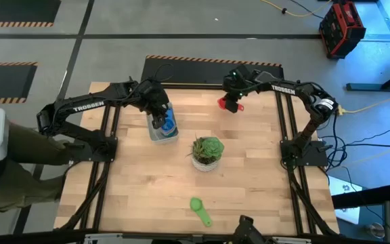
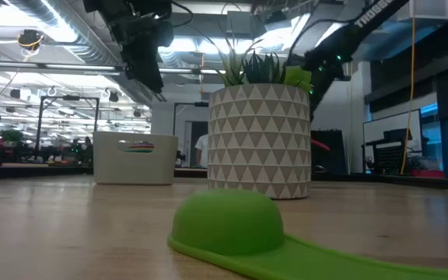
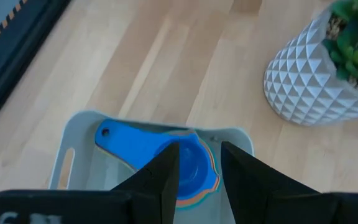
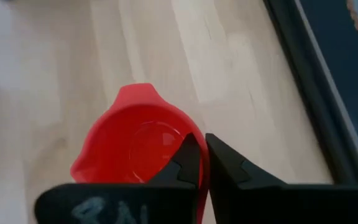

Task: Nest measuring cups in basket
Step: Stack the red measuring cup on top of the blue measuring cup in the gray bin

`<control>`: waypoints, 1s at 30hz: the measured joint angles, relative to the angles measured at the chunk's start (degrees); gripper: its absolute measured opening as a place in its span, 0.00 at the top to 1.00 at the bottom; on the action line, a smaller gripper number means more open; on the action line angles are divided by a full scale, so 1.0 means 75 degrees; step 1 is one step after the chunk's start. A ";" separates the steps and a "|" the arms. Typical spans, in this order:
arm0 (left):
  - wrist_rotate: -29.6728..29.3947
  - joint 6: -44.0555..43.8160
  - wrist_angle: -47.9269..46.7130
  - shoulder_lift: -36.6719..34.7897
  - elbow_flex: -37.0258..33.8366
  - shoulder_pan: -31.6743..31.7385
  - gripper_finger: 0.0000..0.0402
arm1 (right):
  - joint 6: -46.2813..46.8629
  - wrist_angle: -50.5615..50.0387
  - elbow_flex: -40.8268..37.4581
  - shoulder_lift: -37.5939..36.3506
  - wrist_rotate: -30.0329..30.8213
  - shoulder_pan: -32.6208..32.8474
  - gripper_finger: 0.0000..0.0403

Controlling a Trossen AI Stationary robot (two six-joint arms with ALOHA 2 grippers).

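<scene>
White "TROSSEN" lettering is showing on both arms in the high view; a scrawled mark on the right wrist is not readable.

The left arm is reaching in from the left edge, its gripper (image 1: 160, 116) hanging over the basket (image 1: 153, 133) at the far left of the table. Its fingers (image 3: 166, 177) are standing partly apart, pointing down at the blue cup (image 3: 166, 155), holding nothing that can be seen. The blue cup is lying on top of a nested stack in the basket, with orange and lighter rims peeking out under it.

The right arm is stretching from the right side along the far edge, its gripper (image 1: 233, 95) at the far middle. Its jaws are pinched narrow on the rim of the red cup (image 4: 135, 140), which is held open side up, clear of the table.

The green cup (image 1: 199, 209) is lying upside down near the front edge. A potted plant (image 1: 207, 152) is standing mid-table, between basket and green cup.
</scene>
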 joint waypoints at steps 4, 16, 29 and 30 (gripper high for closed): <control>-0.0001 -0.0001 0.0317 0.0000 0.0000 0.0000 0.73 | -0.0355 -0.0222 0.0519 0.0000 0.0003 0.0262 0.95; 0.0041 0.1136 0.1599 0.0000 0.0000 -0.0079 0.73 | -0.1340 -0.0306 0.1306 0.0000 -0.0189 0.1039 0.95; 0.0071 0.3703 0.3132 0.0198 0.0006 -0.1125 0.73 | -0.1677 -0.0296 0.1365 -0.0003 -0.1692 0.1589 0.95; 0.0071 0.3791 0.3299 0.0272 0.0007 -0.1205 0.73 | -0.1619 -0.0296 0.1365 -0.0001 -0.1716 0.1614 0.95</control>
